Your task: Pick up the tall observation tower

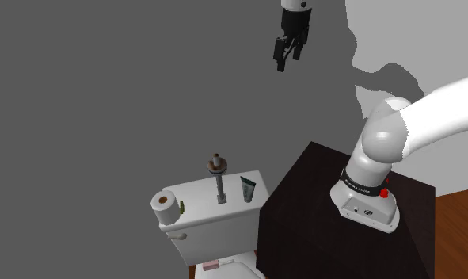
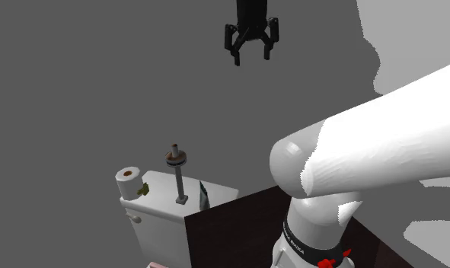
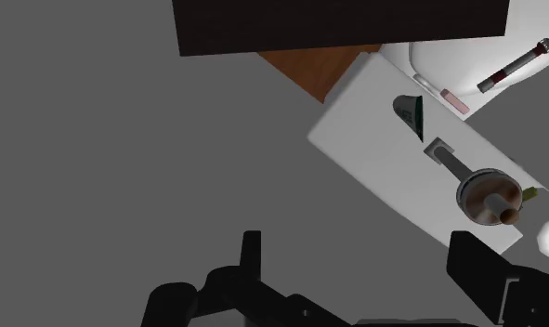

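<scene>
The tall tower point(image 1: 219, 178) is a thin grey mast with a brown disc-shaped deck near its top, standing upright on the white toilet tank lid point(image 1: 211, 212). It also stands in the second exterior view point(image 2: 177, 173), and the wrist view looks down on its deck point(image 3: 486, 193). My black gripper point(image 1: 290, 57) hangs open high above the tank, well clear of the tower, fingers pointing down point(image 2: 251, 52). In the wrist view the fingers point(image 3: 359, 251) stand wide apart with nothing between them, and the tower lies off beyond the right-hand finger.
On the tank lid point(image 3: 374, 139), a toilet paper roll point(image 1: 165, 206) stands at one end and a green tube point(image 1: 248, 189) at the other, either side of the tower. The dark stand point(image 1: 303, 214) butts against the tank. A grey wall rises behind.
</scene>
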`<state>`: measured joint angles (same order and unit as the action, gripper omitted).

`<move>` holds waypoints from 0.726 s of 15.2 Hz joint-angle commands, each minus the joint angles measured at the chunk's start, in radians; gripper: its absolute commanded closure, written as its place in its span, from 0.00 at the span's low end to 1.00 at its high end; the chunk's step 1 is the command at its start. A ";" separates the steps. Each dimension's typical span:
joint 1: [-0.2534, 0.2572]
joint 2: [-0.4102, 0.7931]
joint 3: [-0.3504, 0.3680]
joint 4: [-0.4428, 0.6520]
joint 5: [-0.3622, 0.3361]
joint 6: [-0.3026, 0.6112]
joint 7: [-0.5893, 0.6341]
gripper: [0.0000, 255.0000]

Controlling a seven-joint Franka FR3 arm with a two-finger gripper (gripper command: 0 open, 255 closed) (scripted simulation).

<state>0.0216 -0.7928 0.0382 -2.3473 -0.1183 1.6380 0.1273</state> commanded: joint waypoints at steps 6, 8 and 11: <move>0.030 0.055 0.043 -0.094 0.039 0.156 0.052 0.00; 0.042 0.087 0.061 -0.123 0.053 0.221 0.073 0.00; 0.059 0.146 0.090 -0.158 0.071 0.319 0.103 0.00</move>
<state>0.0743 -0.6635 0.1179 -2.4890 -0.0542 1.9204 0.2193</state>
